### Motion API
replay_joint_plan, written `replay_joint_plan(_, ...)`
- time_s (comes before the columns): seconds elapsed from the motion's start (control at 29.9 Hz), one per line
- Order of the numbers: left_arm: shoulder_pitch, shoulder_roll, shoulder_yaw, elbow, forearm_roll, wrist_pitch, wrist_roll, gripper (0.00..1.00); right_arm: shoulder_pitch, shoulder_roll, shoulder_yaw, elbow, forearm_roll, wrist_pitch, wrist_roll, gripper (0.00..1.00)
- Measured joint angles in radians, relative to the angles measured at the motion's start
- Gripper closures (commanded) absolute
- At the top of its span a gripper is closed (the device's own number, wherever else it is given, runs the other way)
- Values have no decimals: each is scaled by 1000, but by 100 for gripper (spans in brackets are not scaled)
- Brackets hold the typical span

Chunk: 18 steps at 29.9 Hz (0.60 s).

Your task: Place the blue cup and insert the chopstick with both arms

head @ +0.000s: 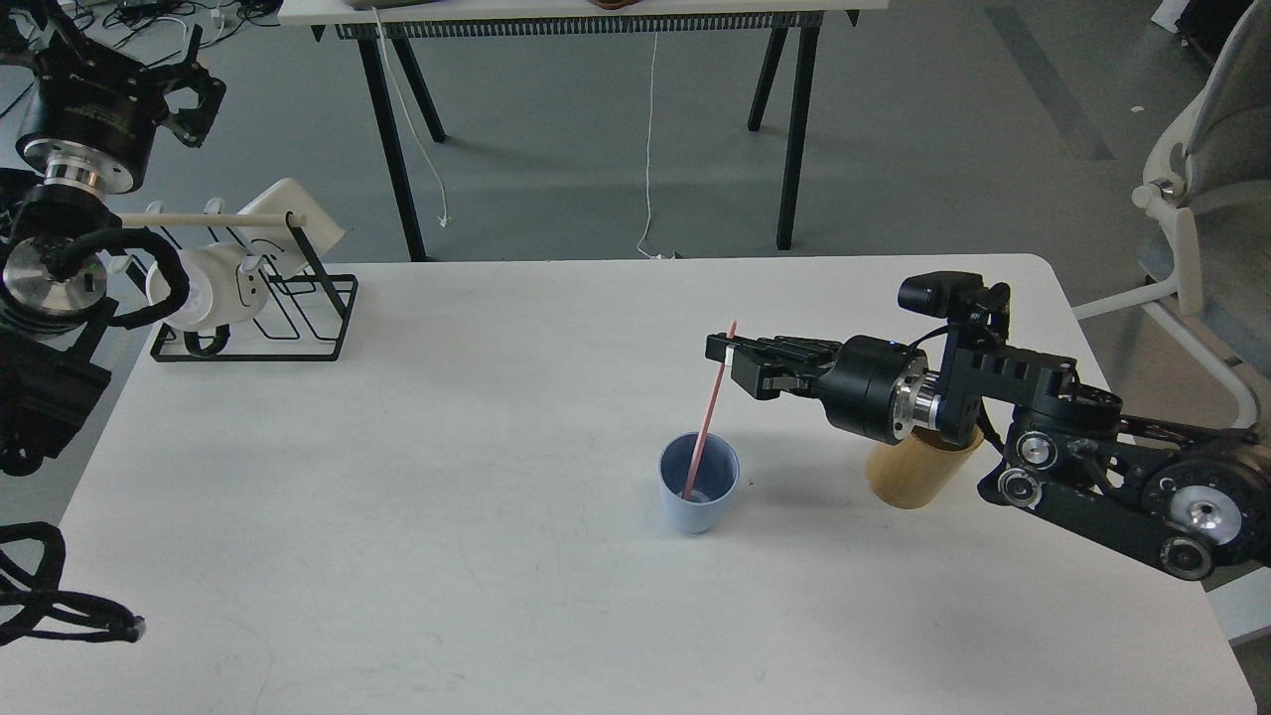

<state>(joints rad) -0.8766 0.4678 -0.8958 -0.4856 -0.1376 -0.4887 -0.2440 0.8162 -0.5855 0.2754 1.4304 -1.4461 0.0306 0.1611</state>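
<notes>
The pale-blue cup (698, 484) stands upright on the white table (447, 556), right of centre. The pink chopstick (707, 417) leans in it, lower end on the cup's floor, upper end rising up and to the right. My right gripper (728, 359) reaches in from the right, level with the stick's upper part, and is shut on the chopstick just below its top. My left gripper (191, 91) is raised at the far upper left, away from the cup; it is dark and its fingers are wide open.
A tan wooden cylinder (914, 477) stands right of the cup, partly under my right arm. A black wire rack (298, 318) with a pale wooden rod (213, 219) and a white mug (213, 288) sits at the table's back left. A chair (1206, 199) stands at right.
</notes>
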Motion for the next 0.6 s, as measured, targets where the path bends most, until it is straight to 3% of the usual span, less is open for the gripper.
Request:
replay_joint_plan(0.2,-3,0,0,0,0,0,0,1,-2,-11,6,5,8,0,0,75)
replay_joint_plan(0.27,-3,0,0,0,0,0,0,1,-2,-13,12,6,9,0,0,63)
replay_joint_plan(0.37,-5,0,0,-1,0,0,0,1,-1,-14,39,9,13,-4,2,35)
replay_joint_plan(0.43,-5,0,0,-1,0,0,0,1,0,-15,86,9,15,-5,10,2)
replay_joint_plan(0.6,-5,0,0,-1,0,0,0,1,3,-6,255,-1,59,-1,19,1)
